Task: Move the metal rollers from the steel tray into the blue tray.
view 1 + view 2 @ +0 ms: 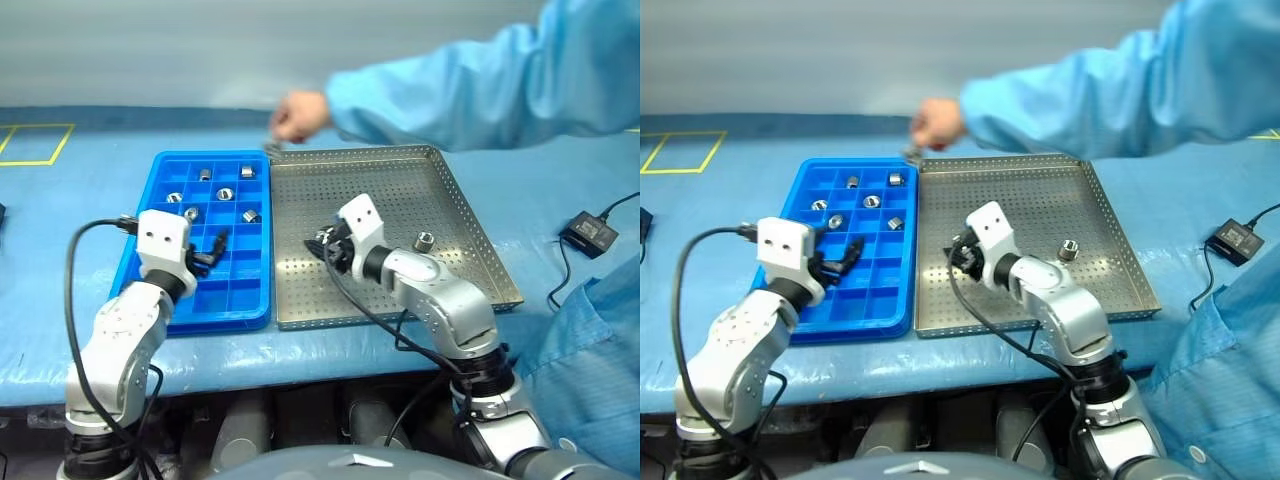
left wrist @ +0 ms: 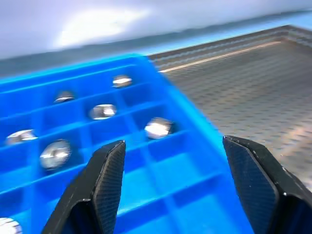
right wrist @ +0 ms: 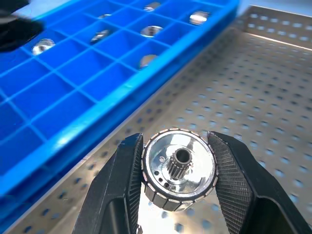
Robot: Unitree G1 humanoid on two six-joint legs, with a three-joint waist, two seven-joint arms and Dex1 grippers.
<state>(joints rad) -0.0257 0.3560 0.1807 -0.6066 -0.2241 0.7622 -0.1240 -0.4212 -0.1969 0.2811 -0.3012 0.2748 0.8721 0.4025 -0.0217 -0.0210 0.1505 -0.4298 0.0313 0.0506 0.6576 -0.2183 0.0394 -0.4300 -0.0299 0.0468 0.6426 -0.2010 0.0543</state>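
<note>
The steel tray [image 1: 400,180] lies at the centre right of the table, with the blue tray [image 1: 160,190] against its left side. My right gripper [image 3: 176,141] hovers low over the steel tray's left part, shut on a shiny metal roller [image 3: 179,168] with a small toothed hub. Another roller [image 1: 424,241] stands on the perforated floor to its right. Several rollers [image 1: 225,194] sit in the far compartments of the blue tray. Over the near part of the blue tray, my left gripper [image 2: 173,161] is open with nothing between its fingers.
A person in a light blue sleeve reaches in from the right; the hand [image 1: 298,115] is at the far corner where the two trays meet. A black power adapter [image 1: 590,233] with its cable lies right of the steel tray. Yellow tape [image 1: 35,145] marks the far left.
</note>
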